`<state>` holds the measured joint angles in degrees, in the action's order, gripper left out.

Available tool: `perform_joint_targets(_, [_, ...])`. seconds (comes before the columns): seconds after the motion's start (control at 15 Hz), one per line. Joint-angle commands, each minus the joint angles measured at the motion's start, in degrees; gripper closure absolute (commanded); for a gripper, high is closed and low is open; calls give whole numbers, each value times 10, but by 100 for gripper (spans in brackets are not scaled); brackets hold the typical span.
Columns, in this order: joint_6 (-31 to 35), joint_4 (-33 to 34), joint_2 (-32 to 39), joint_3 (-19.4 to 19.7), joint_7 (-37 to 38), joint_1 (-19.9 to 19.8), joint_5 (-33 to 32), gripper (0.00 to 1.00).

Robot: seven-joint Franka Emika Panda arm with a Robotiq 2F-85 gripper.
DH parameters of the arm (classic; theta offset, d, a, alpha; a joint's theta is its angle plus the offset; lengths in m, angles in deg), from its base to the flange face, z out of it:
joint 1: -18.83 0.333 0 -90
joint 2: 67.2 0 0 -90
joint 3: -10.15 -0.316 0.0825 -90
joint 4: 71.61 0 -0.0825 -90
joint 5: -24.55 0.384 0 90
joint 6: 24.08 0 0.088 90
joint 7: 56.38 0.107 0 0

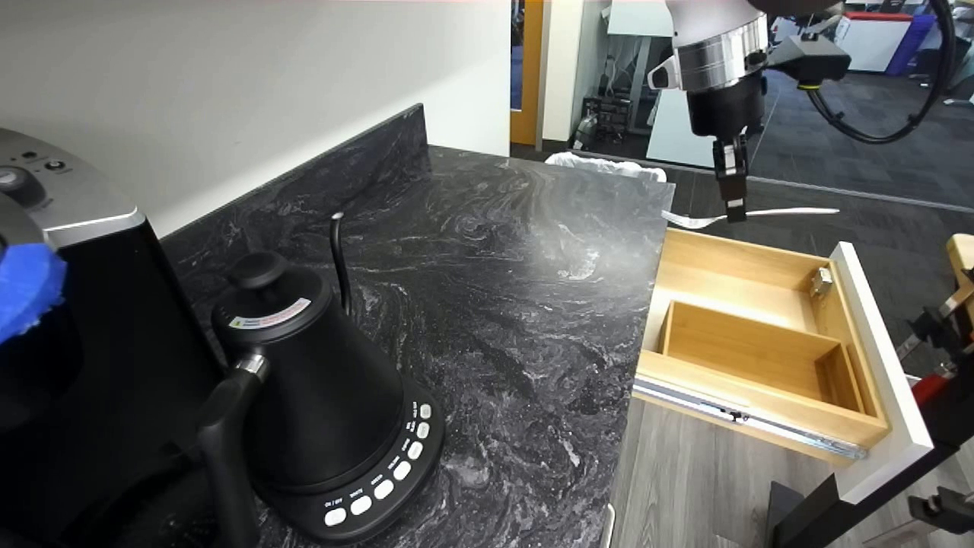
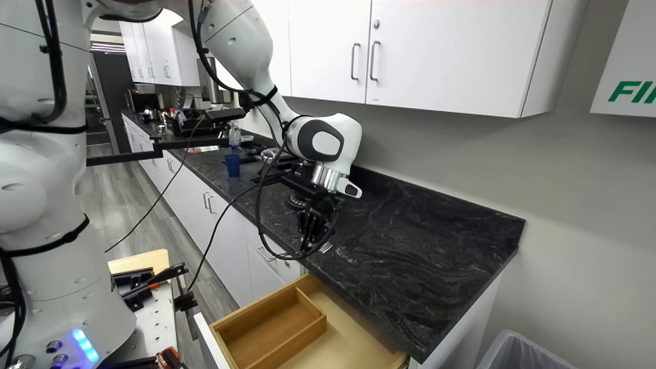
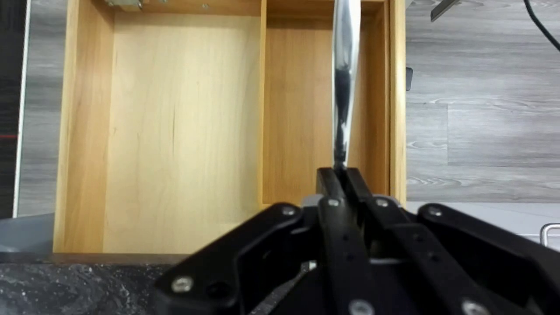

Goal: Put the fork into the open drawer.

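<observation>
The silver fork [image 1: 791,211] is held roughly level above the open drawer [image 1: 749,250], its tines toward the counter and its handle toward the white front panel. My gripper [image 1: 736,215] is shut on the fork near its neck. In the wrist view, the handle [image 3: 344,83] extends away from the fingertips [image 3: 340,173], over the drawer's smaller wooden compartment [image 3: 297,113]; the tines are hidden there. In an exterior view, the tines [image 2: 326,247] show beside the gripper [image 2: 307,243], and cables partly cover the gripper. The drawer [image 2: 341,335] also shows there.
The dark stone countertop [image 1: 517,327] borders the drawer, its edge close to the gripper. A black kettle [image 1: 319,396] and a coffee machine [image 1: 84,304] stand on it. A lined bin [image 2: 517,353] stands past the counter's end. A blue cup [image 2: 232,165] stands farther along.
</observation>
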<state>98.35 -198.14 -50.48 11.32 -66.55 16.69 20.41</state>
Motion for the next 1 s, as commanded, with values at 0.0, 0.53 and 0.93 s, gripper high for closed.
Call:
perform_joint_targets(0.0, [79, -54, -21, -7, -44, -16, 27, 95])
perform_joint_targets(0.53, [133, -123, -64, -3, -87, -27, 33, 95])
perform_joint_targets(0.93, [136, -159, -106, 1, -98, -27, 38, 95])
